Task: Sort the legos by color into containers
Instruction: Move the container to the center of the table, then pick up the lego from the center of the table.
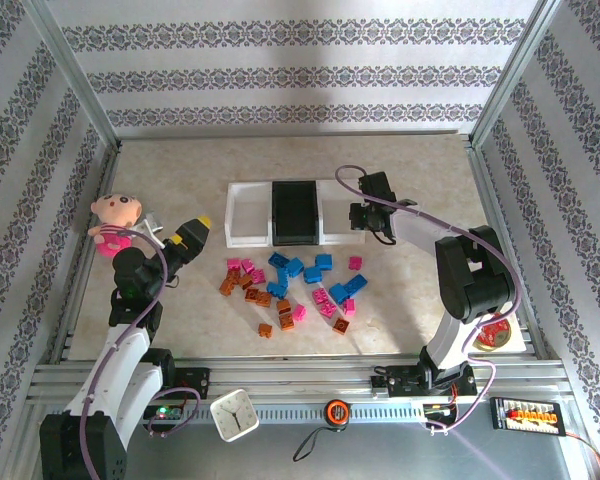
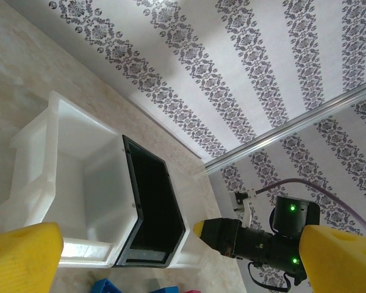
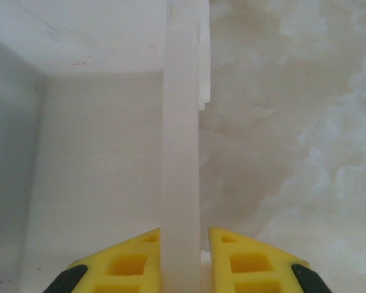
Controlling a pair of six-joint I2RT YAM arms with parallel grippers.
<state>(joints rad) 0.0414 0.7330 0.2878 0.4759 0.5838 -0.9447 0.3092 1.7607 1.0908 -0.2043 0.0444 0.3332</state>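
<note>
Bright, even light washes the pale tabletop — shadows soft and short; wrist close-ups run slightly soft, their whites dull and greyish.

Right end of right white container hidden behind right tool; legos too small for stud detail

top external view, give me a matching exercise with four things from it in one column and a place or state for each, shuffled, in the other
Things:
1. right gripper
2. left gripper
3. legos
4. black tray

Places or states:
A. loose on the table
B. open, holding nothing
C. middle of the row, white trays on either side
D. shut on the outer wall of the right white tray

Pairs: 1-D, 2-B, 3-A, 4-C
</note>
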